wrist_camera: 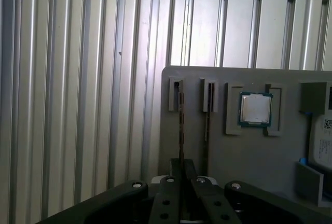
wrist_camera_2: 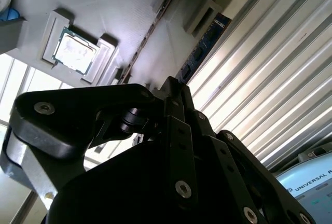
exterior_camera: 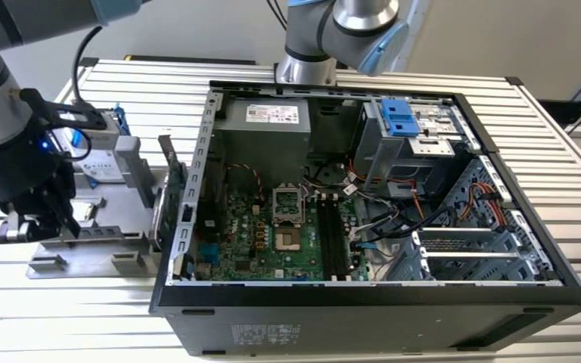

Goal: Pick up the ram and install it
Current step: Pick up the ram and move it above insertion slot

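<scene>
The ram (wrist_camera: 181,123) is held in my gripper, lifted clear of its slot in the grey holder (wrist_camera: 218,151); in the second wrist view it is a dark-blue stick (wrist_camera_2: 205,42). My gripper (wrist_camera: 181,168) sits right over it, fingers drawn together on the stick's thin edge, and the stick runs straight in between the fingertips (wrist_camera_2: 174,92). In the exterior view the gripper (exterior_camera: 23,227) is low over the holder's end (exterior_camera: 69,253), at the exterior view's left, well away from the open computer case (exterior_camera: 371,287).
A second thin stick (wrist_camera: 207,123) stands in the neighbouring slot, beside a processor chip (wrist_camera: 255,109). A hard drive in a blue frame (exterior_camera: 99,162) sits at the back of the holder, and an upright green card (exterior_camera: 175,197) stands at the holder's end next to the case. Black memory slots (exterior_camera: 331,234) run along the motherboard. Another arm's base (exterior_camera: 306,68) stands behind the case.
</scene>
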